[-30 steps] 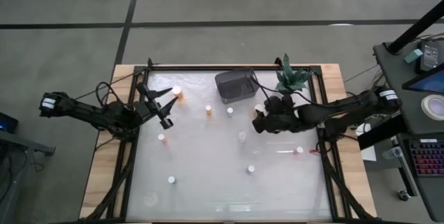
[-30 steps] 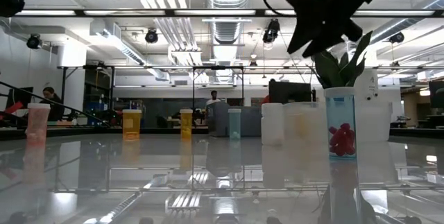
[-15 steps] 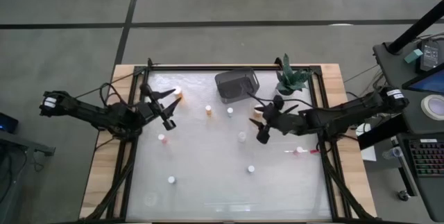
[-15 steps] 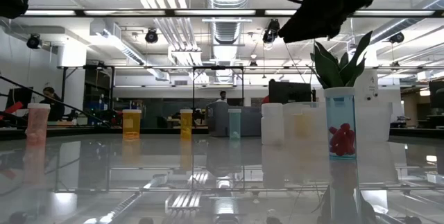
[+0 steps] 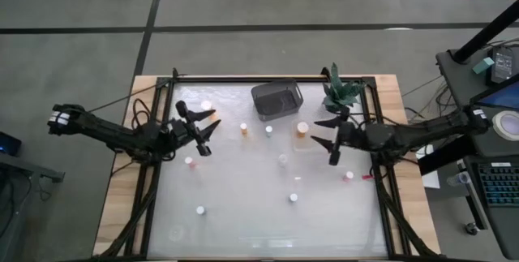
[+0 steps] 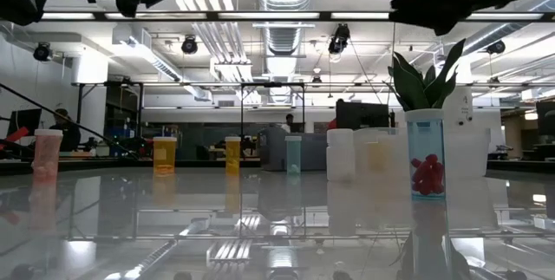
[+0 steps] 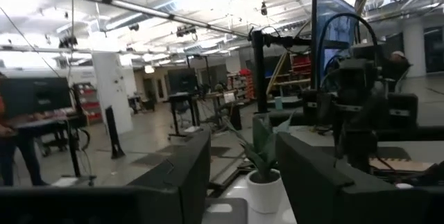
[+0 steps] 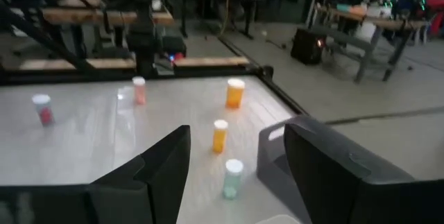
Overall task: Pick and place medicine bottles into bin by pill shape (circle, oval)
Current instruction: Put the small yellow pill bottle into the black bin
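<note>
- High view: left gripper hangs over the table's left-rear part, fingers apart, nothing betw. them.
- Right gripper is over the right side, just in front of the potted plant; fingers spread wide, empty.
- Dark bin sits at the rear edge, centre, just left of the plant.
- Med bottles stand scattered on the table: orange w/ white cap betw. bin and right gripper; small orange one and a pale one just in front of the bin.
- White-capped bottle near the left gripper; pinkish one in front of it.
- More toward the front: white, white, pale mid-table, red-tinted by the right edge.
- Low view: bottles upright in a row; clear one w/ red pills nearest, pill shape can't tell.
- Right wrist view: own fingers apart, orange bottles beyond them.
</note>
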Available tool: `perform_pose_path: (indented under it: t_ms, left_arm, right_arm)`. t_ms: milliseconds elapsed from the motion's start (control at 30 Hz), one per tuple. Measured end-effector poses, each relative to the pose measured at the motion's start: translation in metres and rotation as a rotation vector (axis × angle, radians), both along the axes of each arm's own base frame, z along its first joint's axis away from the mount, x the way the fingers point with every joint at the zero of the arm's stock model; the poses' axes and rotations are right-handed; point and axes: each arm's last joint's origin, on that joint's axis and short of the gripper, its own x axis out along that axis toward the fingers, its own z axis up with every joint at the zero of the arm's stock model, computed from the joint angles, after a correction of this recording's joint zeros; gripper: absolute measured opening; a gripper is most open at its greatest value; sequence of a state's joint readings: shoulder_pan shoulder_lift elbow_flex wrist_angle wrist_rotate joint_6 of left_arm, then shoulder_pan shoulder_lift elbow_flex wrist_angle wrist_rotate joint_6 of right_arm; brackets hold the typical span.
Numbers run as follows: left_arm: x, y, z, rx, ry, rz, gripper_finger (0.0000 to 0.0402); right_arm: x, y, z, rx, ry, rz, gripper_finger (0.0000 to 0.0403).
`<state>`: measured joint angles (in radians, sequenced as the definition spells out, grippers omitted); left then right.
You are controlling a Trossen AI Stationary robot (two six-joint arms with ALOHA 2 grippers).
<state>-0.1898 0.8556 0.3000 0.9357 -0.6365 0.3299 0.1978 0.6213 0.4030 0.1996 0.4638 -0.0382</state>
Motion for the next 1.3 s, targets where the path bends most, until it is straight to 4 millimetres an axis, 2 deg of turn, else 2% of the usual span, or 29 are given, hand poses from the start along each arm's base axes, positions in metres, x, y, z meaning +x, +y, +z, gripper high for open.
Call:
perform_pose_path:
  t_ms: [267,400,600,1000,1300]
  left_arm:
    - [0.007,-0.001,-0.001,-0.040,-0.053,-0.012,0.0148]
    - [0.011,-0.002,-0.003,-0.042,-0.062,-0.012,0.0148]
    - [0.019,-0.004,-0.009,-0.041,-0.057,-0.011,0.0148]
    - [0.039,-0.003,-0.009,-0.038,-0.052,0.010,0.0148]
    - [0.061,-0.005,0.001,-0.053,-0.033,0.014,0.0148]
  right_arm:
    - [-0.032,-0.003,0.003,-0.046,-0.185,0.133,0.0223]
    - [-0.055,-0.007,0.009,-0.053,-0.317,0.131,0.0224]
    - [-0.072,-0.010,0.006,-0.058,-0.407,0.150,0.0224]
    - [-0.087,-0.013,-0.005,-0.059,-0.468,0.160,0.0224]
    - [-0.085,-0.012,-0.015,-0.071,-0.423,0.164,0.0223]
